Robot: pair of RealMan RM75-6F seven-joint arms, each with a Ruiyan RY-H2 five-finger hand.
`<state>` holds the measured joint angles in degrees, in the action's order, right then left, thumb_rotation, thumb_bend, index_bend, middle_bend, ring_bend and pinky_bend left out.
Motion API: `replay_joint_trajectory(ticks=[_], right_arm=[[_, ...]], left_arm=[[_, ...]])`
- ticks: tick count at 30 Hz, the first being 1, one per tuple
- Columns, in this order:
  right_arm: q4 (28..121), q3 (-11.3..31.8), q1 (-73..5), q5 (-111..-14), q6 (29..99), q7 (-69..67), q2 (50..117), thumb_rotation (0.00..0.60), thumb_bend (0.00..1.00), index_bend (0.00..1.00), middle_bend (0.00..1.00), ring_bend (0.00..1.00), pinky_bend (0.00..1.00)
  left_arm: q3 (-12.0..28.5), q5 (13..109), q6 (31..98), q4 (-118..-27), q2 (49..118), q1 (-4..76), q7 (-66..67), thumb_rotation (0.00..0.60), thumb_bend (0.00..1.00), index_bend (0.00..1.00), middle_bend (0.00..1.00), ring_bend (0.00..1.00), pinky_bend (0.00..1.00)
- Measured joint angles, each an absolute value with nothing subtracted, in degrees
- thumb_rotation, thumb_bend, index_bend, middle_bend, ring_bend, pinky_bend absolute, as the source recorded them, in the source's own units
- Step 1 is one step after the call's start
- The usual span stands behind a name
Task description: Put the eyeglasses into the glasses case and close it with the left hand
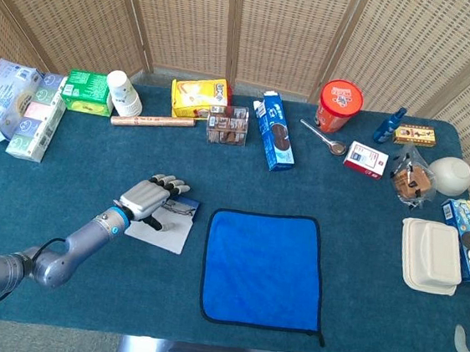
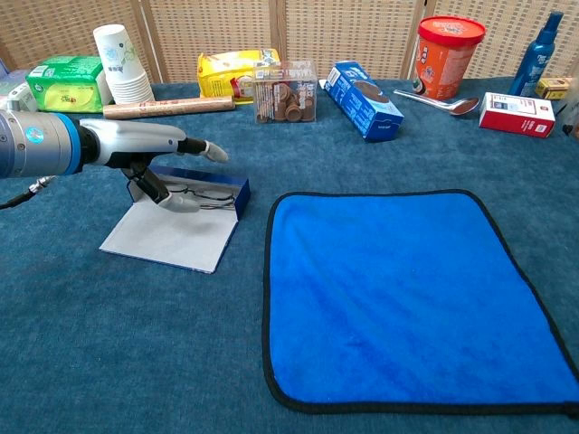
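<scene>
The glasses case (image 2: 181, 221) lies open on the cloth-covered table, its grey lid flat toward me and its blue tray (image 1: 179, 208) behind. The eyeglasses (image 2: 204, 193) lie inside the blue tray. My left hand (image 2: 149, 149) hovers over the case's left part, fingers stretched out flat and apart, thumb hanging down toward the tray. In the head view my left hand (image 1: 150, 196) covers the left half of the case. It holds nothing. My right hand is just visible at the lower right edge of the head view.
A blue cloth (image 1: 264, 268) lies right of the case. Along the back stand paper cups (image 2: 118, 61), a wooden roll (image 2: 167, 107), a yellow pack (image 2: 231, 72), a clear biscuit box (image 2: 286, 91), a blue carton (image 2: 364, 99) and a red tub (image 2: 447, 54).
</scene>
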<state>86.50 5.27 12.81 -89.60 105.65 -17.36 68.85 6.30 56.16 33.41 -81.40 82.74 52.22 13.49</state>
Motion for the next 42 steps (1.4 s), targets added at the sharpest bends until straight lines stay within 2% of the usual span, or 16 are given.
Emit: replay_joint_trajectory(ticks=[10,18,31,42], right_arm=[[86.4,5.3,12.8,-89.9,106.0,-17.6,68.8,0.475,0.34,0.09,0.13,0.00,0.09],[86.4,5.1,12.9,-90.4,106.5,-17.7,68.9,0.474,0.34,0.09,0.13,0.00,0.09],[86.6,4.8,13.7,-90.7,107.7,-17.6,68.8,0.476,0.34,0.09,0.13,0.00,0.09],[86.8,4.9,13.1,-91.1,107.2,-17.2,68.9,0.474,0.35,0.09,0.13,0.00,0.09]], left_arm=[[4.1,56.0,33.9,-85.5,80.5,52.1,13.5,0.393,0.29,0.06,0.13,0.07,0.14],[2.6,57.2,35.1,-88.6,79.0,51.1,12.3,0.386,0.29,0.06,0.10,0.00,0.12],[1.9,60.6,35.3,-90.7,79.5,51.3,11.2,0.385,0.29,0.05,0.09,0.00,0.11],[-0.1,64.5,37.7,-96.3,76.7,49.6,11.0,0.390,0.29,0.05,0.09,0.00,0.11]])
